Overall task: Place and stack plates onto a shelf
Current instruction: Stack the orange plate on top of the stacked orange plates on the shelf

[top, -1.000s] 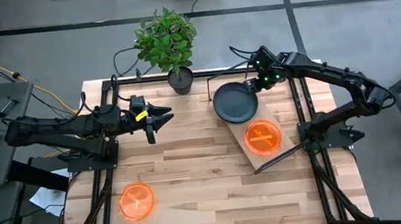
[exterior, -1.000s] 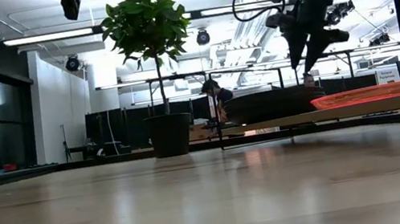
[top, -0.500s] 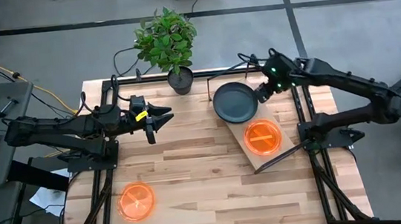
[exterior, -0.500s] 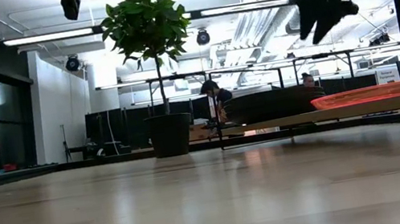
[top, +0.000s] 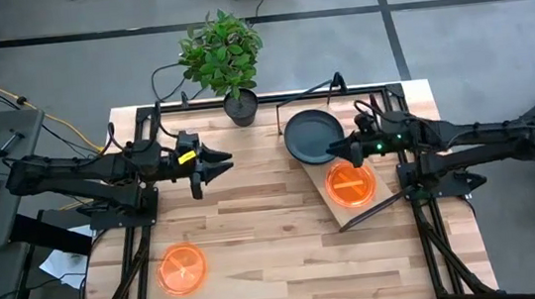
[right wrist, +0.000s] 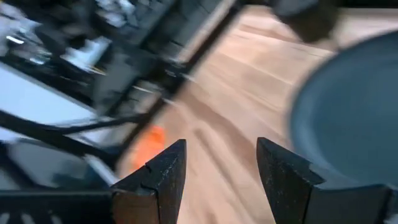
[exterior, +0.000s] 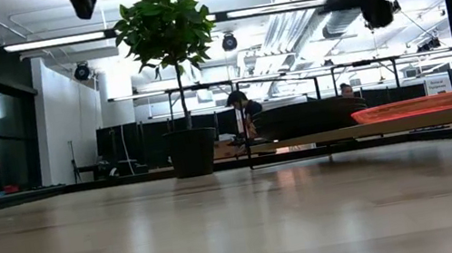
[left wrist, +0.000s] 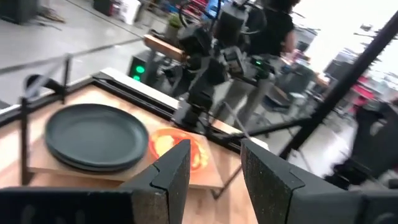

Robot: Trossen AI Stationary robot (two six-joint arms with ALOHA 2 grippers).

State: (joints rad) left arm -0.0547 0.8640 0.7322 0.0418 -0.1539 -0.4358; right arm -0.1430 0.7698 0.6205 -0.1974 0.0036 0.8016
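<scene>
One orange plate [top: 181,269] sits loose on the table at seven o'clock, another [top: 351,183] on the shelf [top: 362,211] beside the grey stack [top: 312,135]. Your right gripper [top: 335,149] hovers spread and empty over the shelf; left gripper [top: 217,162] waits spread near centre. Expect thin, slick, rigid plastic; pinch the rim.

Dark arms; yellow tag on left arm [top: 101,172]; green light on right arm [top: 445,134].

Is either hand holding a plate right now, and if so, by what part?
Nothing is held. The right hand is open and empty beside the grey plates on the shelf. The left hand is open and empty over the table.
</scene>
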